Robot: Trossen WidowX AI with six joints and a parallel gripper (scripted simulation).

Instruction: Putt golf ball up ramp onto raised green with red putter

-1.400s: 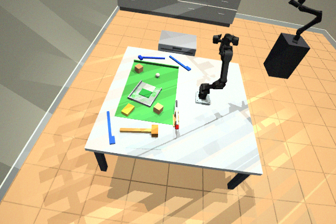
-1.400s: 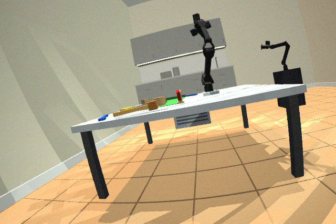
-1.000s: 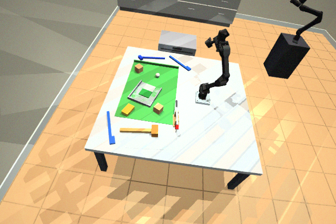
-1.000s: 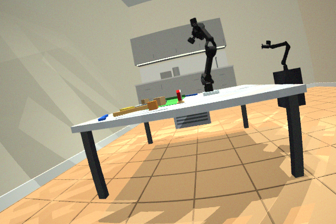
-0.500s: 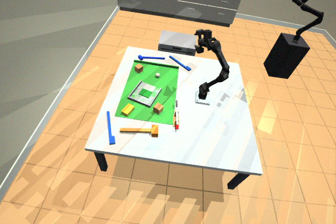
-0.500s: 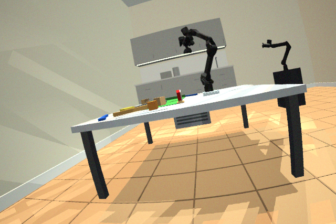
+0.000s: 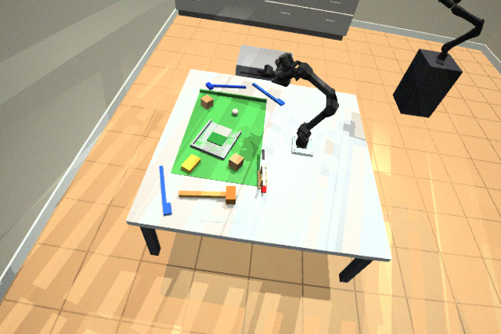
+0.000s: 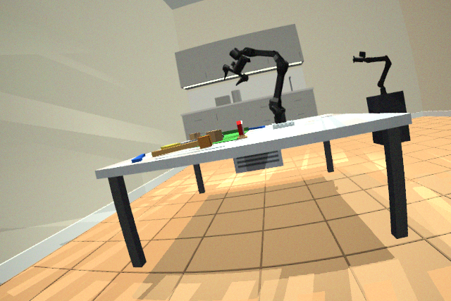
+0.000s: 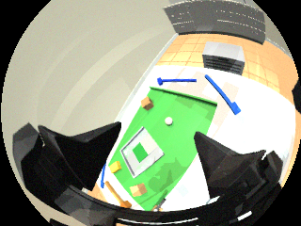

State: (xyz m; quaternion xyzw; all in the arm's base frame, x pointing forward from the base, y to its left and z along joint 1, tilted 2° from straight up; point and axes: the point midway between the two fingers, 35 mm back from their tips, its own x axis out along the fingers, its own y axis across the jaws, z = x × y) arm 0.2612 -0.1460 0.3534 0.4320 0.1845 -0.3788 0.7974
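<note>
Right, your red putter lies flat beside the green mat, red head toward the bench edge. You've three blue sticks, two brown cubes; pincer wide, empty.

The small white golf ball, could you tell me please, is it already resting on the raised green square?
No, the small white golf ball lies on the flat green mat, apart from the grey-ramped raised green square.
</note>
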